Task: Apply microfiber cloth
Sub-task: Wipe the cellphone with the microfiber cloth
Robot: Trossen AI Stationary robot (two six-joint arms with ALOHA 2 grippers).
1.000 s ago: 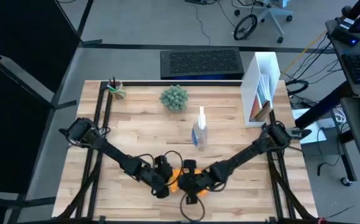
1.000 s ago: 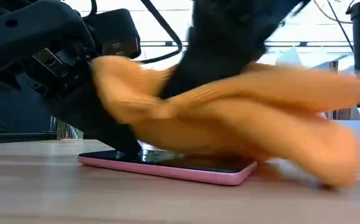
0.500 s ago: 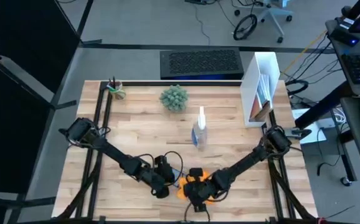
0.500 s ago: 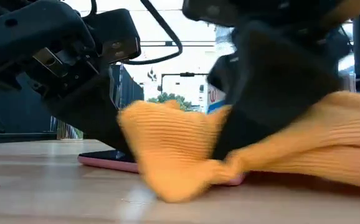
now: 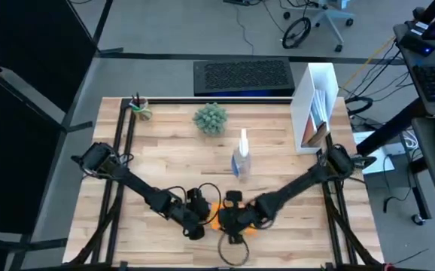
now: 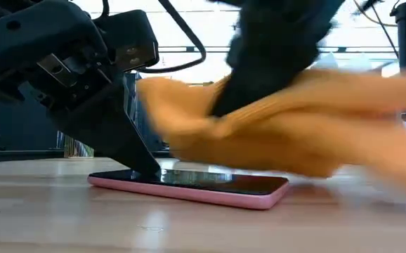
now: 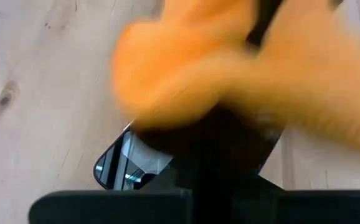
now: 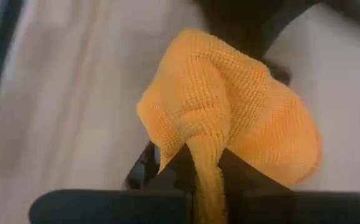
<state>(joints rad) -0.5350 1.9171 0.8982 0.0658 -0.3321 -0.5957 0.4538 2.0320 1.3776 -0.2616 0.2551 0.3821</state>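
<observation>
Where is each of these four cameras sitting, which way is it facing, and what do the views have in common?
High view: above the table, looking down at a slant; both arms show, meeting over the microfiber cloth.
Low view: at table-top height, looking level across at the smartphone; the left gripper presses on its end.
Left wrist view: on the left arm, looking past its own dark fingers at the phone and cloth.
Right wrist view: on the right arm; the right gripper pinches the cloth.
All four views share the orange cloth; the low and left wrist views share the phone.

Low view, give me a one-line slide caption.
Right hand sweeps the orange microfiber cloth above a pink-edged smartphone pinned by the left hand.
</observation>
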